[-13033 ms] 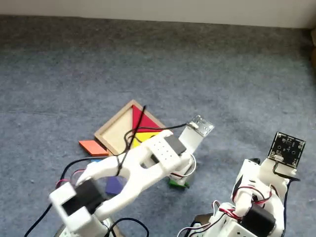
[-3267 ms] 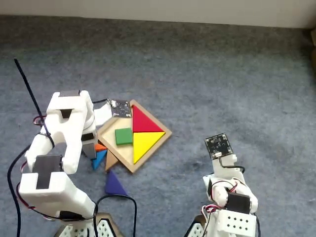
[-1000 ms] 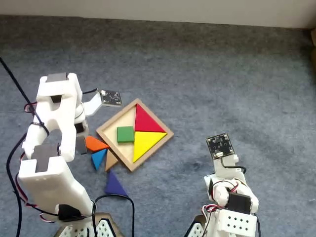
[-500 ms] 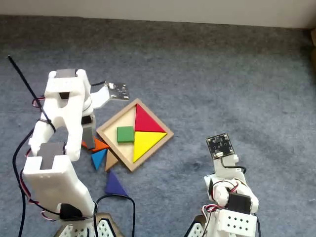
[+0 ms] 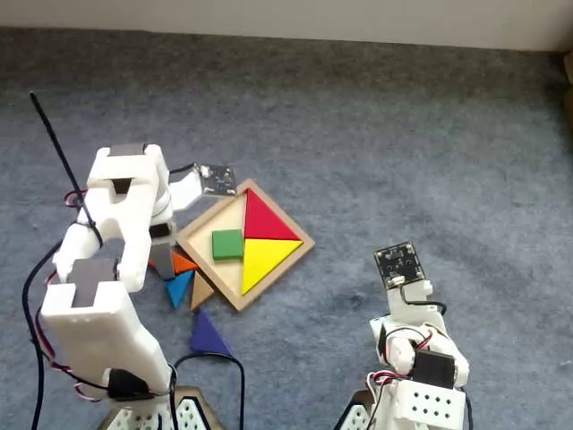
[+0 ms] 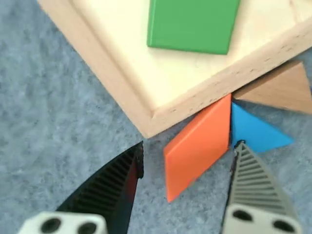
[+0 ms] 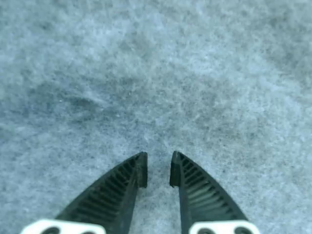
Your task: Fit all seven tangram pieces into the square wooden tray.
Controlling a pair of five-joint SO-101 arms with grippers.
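The square wooden tray (image 5: 199,235) lies tilted like a diamond on the carpet and holds a green square (image 5: 227,244), a red triangle (image 5: 261,220) and a yellow triangle (image 5: 262,256). Against its near-left edge lie an orange parallelogram (image 5: 183,263), a blue triangle (image 5: 179,287) and a tan triangle (image 5: 202,290). A purple triangle (image 5: 209,335) lies apart, nearer the arm bases. My left gripper (image 6: 189,146) is open, its fingers on either side of the orange parallelogram (image 6: 197,148), beside the tray corner (image 6: 146,122). My right gripper (image 7: 158,168) is partly open over bare carpet.
The right arm (image 5: 412,345) sits folded at the near right, far from the pieces. A black cable (image 5: 58,157) rises behind the left arm (image 5: 125,215). Grey carpet stretches beyond and to the right of the tray.
The left arm has swung toward the tray, and its gripper now sits around the orange parallelogram. The right arm and the green square have also moved.
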